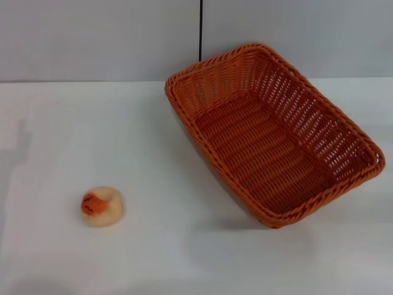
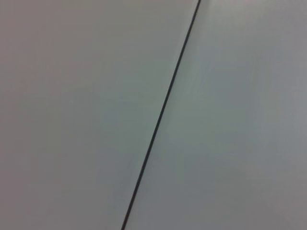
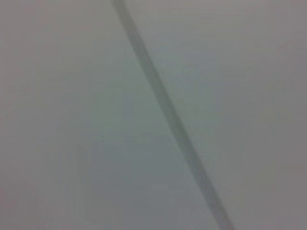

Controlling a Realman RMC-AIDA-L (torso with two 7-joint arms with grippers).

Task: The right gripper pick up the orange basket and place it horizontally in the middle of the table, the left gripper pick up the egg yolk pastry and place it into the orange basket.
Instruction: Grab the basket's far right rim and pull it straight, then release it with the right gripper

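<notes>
Orange basket [image 1: 270,132] woven, rectangular, skewed; egg yolk pastry [image 1: 102,206] round.

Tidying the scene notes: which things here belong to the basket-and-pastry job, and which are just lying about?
Belongs to the job:
orange basket, set askew on the right
egg yolk pastry, front left
table

Just there:
grey wall
its dark seam
No gripper shows.

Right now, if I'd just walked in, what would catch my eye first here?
The big orange basket, sitting askew on the right of the white table and empty. Then the small egg yolk pastry, alone toward the front left, well apart from it. No robot arm is in sight.
</notes>
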